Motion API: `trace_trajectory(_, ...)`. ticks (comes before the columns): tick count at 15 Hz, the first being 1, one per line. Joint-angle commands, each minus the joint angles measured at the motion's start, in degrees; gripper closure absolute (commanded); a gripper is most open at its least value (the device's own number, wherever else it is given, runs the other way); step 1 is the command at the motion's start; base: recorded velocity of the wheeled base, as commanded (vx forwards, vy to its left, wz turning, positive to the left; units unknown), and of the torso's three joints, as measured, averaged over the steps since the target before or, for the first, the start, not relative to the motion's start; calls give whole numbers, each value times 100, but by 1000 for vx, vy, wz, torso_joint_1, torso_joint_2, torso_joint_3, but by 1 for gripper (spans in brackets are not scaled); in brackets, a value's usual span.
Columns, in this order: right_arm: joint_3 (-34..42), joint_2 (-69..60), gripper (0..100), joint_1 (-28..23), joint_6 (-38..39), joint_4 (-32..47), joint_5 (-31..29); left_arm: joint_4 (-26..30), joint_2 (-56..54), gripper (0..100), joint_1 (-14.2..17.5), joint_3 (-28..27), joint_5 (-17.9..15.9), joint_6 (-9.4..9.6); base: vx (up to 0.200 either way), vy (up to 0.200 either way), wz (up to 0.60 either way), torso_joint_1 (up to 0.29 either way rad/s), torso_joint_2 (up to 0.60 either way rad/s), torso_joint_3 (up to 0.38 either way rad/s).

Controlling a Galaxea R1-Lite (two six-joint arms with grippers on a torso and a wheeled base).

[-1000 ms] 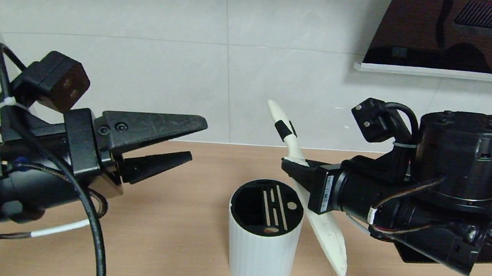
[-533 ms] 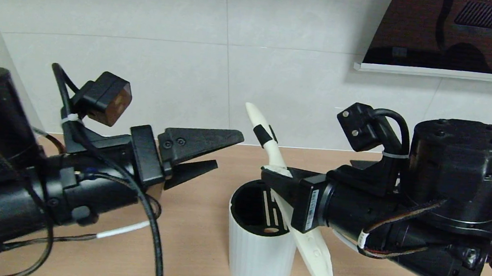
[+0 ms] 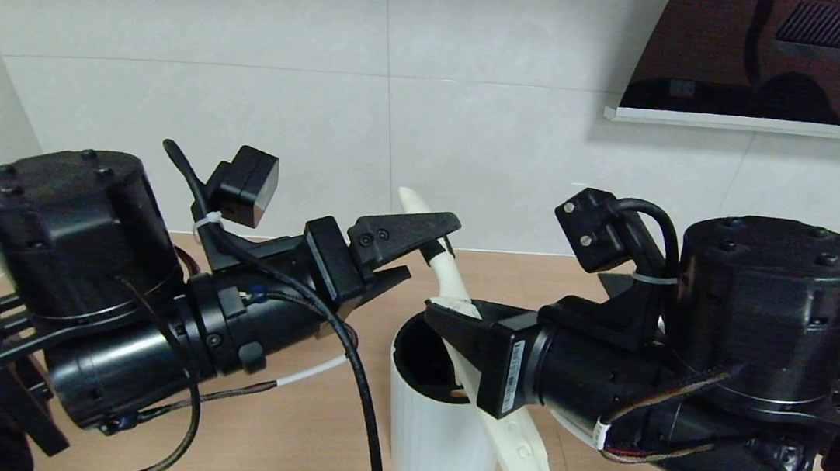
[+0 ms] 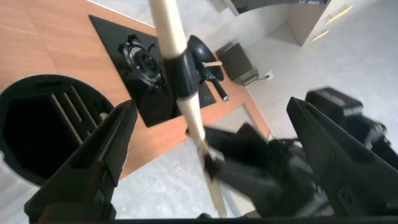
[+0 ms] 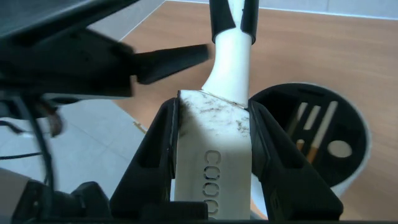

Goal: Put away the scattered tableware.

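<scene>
— Where do we stand?

— Our right gripper (image 3: pixel 451 313) is clamped on the knife (image 3: pixel 453 279) at about mid-length. It holds it tilted in the air, handle up toward the wall. The blade hangs down past the near rim of the holder (image 3: pixel 430 439), on the outside. Our left gripper (image 3: pixel 430 248) is spread wide, and the upper handle runs between its fingers, by the black band (image 4: pixel 180 71). From the left wrist view we judge that neither finger touches it.

— So it looks like a handover?

— That's our reading. We should close the left gripper squarely across the handle at or just below the band, centred so neither finger nudges it first. The right gripper should let go only once that hold is firm. After that the knife needs standing near upright over an open compartment before it is lowered.

— What could go wrong?

— The handle looks like smooth, rounded, hard plastic and tapers toward its tip, so a pinch too high could slide off. The band may offer more grip. The blade is flat and broad with small holes, and it may not fit a narrow slot.

— And the holder?

— It is a white cylinder with a finely ribbed wall, standing on the matte wood-grain counter (image 3: pixel 265 445). Its black insert (image 5: pixel 317 124) has narrow slots and round holes. It probably tips easily if the blade catches the rim, so we should go down gently.
</scene>
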Motion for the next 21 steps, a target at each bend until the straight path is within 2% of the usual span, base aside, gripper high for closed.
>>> trace_trajectory(1,2,72,100,22,1,-3,0,-64,157,0,-7,0,10,-9,0,0,0,0,0,0)
trace_trajectory(4,2,54,100,75,1,-3,0,-117,297,0,-7,-17,133,-9,0,0,0,0,0,0)
trace_trajectory(7,20,72,100,154,1,-3,0,-398,455,0,-7,-8,256,-18,0,0,0,0,0,0)
trace_trajectory(15,28,63,100,163,1,6,-9,-433,578,0,-16,0,309,-9,0,0,0,0,0,0)
trace_trajectory(16,28,63,100,163,1,6,-9,-433,578,100,-16,-8,309,-9,0,0,0,0,0,0)
trace_trajectory(21,28,63,100,163,1,6,-9,-442,578,100,-16,-8,309,-9,0,0,0,0,0,0)
